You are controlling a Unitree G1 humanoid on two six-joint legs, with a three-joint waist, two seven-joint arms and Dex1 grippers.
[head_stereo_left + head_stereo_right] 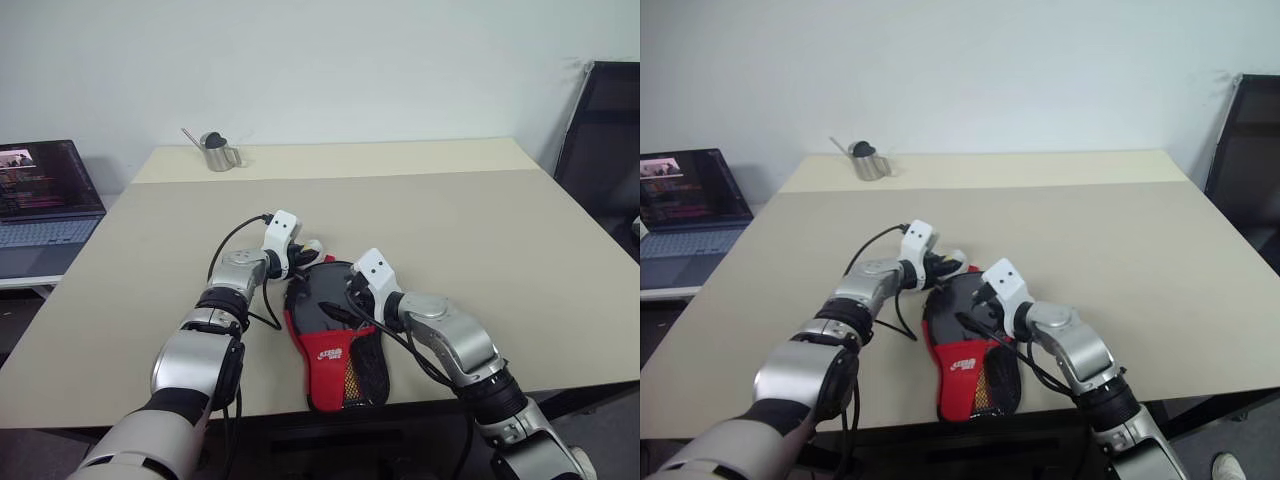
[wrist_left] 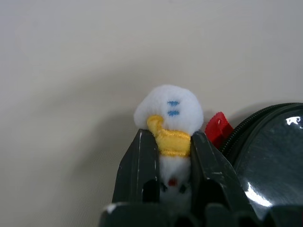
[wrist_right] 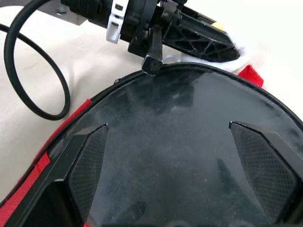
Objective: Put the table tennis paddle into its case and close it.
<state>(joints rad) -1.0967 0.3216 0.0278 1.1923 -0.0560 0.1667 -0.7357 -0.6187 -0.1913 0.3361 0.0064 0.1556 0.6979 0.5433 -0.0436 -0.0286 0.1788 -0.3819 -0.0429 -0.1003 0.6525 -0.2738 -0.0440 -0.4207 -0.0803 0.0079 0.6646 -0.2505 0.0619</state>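
- The case [image 1: 335, 340] lies at the surface's [image 1: 480, 230] near edge, long axis running near to far.
- Left gripper [image 2: 173, 142] pinches the white plush zip charm [image 2: 169, 111] at its far end.
- Right gripper [image 3: 168, 137], fingers spread, hovers over the case.

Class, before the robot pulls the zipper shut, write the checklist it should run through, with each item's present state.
1. Paddle's black face lies inside the case: ok.
2. Left gripper shut on the plush zipper charm: ok.
3. Right gripper open over the paddle, nothing held: ok.
4. Case zipped closed: not ok.
5. Handle fully inside: cannot tell.
6. Metal cup far from the arms: ok.
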